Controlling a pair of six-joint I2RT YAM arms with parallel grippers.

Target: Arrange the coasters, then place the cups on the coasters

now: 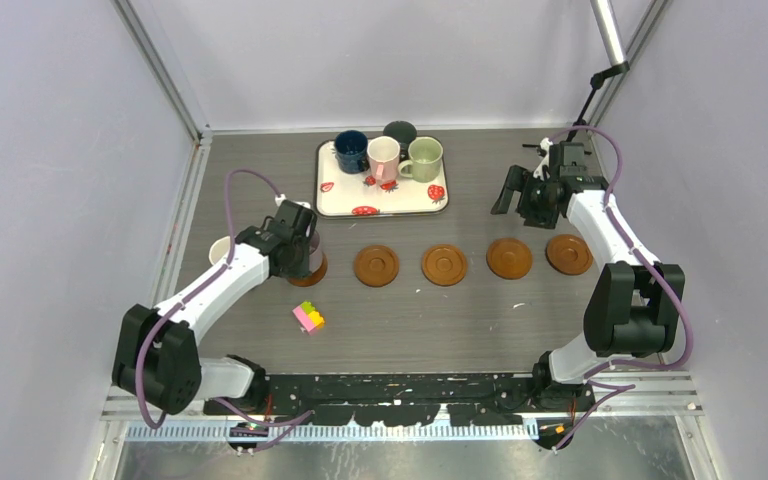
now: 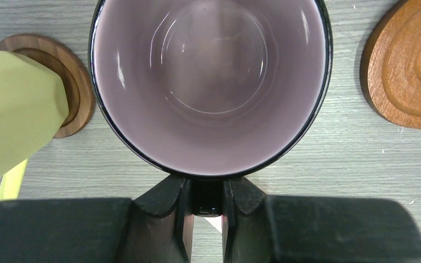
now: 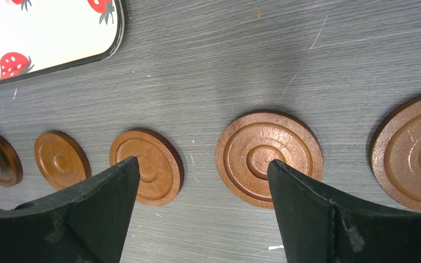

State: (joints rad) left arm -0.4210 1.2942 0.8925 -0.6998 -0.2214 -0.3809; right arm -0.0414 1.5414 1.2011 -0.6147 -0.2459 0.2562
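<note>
A grey wood-grain table (image 1: 260,180) sits inside pale lavender walls (image 1: 50,150) with metal frame posts. In the upper middle of the top view a white strawberry-print tray (image 1: 405,197) carries four mugs bunched at its far end: the dark blue mug (image 1: 351,150), pink mug (image 1: 383,157), dark grey-green mug (image 1: 399,132) and pale green mug (image 1: 424,158). Below the tray a row of brown grooved coasters (image 1: 444,265) runs across the middle of the frame; four of them lie bare, each apart from the next.

At the left end of that row the left gripper (image 2: 206,200) is clamped on the dark handle of the purple-grey mug (image 2: 211,82), one finger pressed to each side of it. The mug is upright, mouth up, over a coaster whose edge peeks out below the gripper in the top view. Whether its base touches the disc cannot be told. At the left of the left wrist view the cream-yellow mug (image 2: 11,109) stands on its own coaster.

A small pink-yellow-green block toy (image 1: 309,316) lies just below the row's left end.

The right gripper (image 3: 203,164) hangs at the upper right of the top view, above the row's right end. Its jaws are spread wide and hold nothing, and a bare coaster lies on the table between them in its wrist view.
</note>
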